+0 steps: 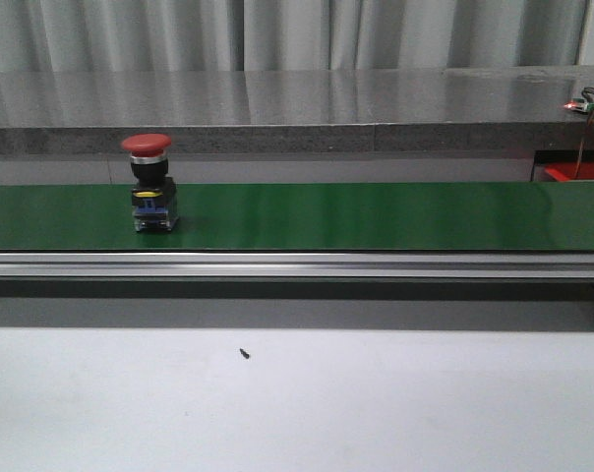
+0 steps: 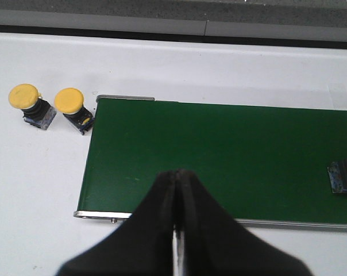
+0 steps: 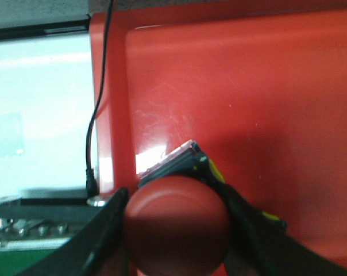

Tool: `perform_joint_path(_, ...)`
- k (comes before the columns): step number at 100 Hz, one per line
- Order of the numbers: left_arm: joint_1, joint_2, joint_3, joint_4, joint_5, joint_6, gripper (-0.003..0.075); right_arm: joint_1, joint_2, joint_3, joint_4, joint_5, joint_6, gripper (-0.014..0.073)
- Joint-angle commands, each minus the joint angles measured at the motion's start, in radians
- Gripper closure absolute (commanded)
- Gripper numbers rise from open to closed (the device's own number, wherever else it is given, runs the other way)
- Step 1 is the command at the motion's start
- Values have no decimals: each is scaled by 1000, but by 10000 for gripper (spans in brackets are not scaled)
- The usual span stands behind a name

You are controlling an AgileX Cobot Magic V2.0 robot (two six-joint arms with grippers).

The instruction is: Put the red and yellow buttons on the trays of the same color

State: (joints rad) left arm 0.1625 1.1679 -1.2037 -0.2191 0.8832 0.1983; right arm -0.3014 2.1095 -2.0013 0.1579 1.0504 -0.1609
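Observation:
A red button [image 1: 148, 182] with a dark base stands on the green belt [image 1: 376, 216] toward its left. Off the belt's end, two yellow buttons [image 2: 27, 103] [image 2: 72, 106] lie on the white table. My left gripper [image 2: 178, 178] hangs shut and empty above the belt's near edge. My right gripper [image 3: 176, 230] is shut on the cap of another red button [image 3: 176, 221], held over the red tray [image 3: 248, 86]. A corner of the red tray [image 1: 577, 172] shows at the far right. No yellow tray is in view.
A black cable [image 3: 96, 115] runs down along the red tray's outer wall. The red button's dark base, cut off by the frame in my left wrist view, sits on the belt [image 2: 219, 161]. A small dark speck [image 1: 245, 353] lies on the white table in front.

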Motion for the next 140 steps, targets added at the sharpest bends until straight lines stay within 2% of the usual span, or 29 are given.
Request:
perform_joint_path(1, -7, -22, -25, -21, -64, 0, 740, -2, -21, -70, 4, -20, -3, 468)
perform_joint_path(30, -7, -22, -25, -21, -66, 0, 740, -2, 102, -160, 5, 30, -3, 468)
perform_joint_path(53, -7, -22, -25, -23, -66, 0, 740, -2, 142, -164, 2, 31, -3, 450)
perform_joint_path(58, -7, -22, -25, -23, -66, 0, 740, -2, 142, -164, 2, 28, -3, 384)
perform_joint_path(71, -7, -22, -25, -23, -66, 0, 740, -2, 142, -188, 1, 36, -3, 130)
perform_joint_path(80, -7, -22, -25, -23, -66, 0, 740, -2, 141, -224, 0, 57, -3, 54)
perform_joint_path(104, -7, -24, -25, -23, -66, 0, 740, -2, 118, -309, -1, 214, -3, 53)
perform_joint_path(140, -7, -52, -27, -24, -76, 0, 740, 35, -37, -292, 34, 246, -3, 104)
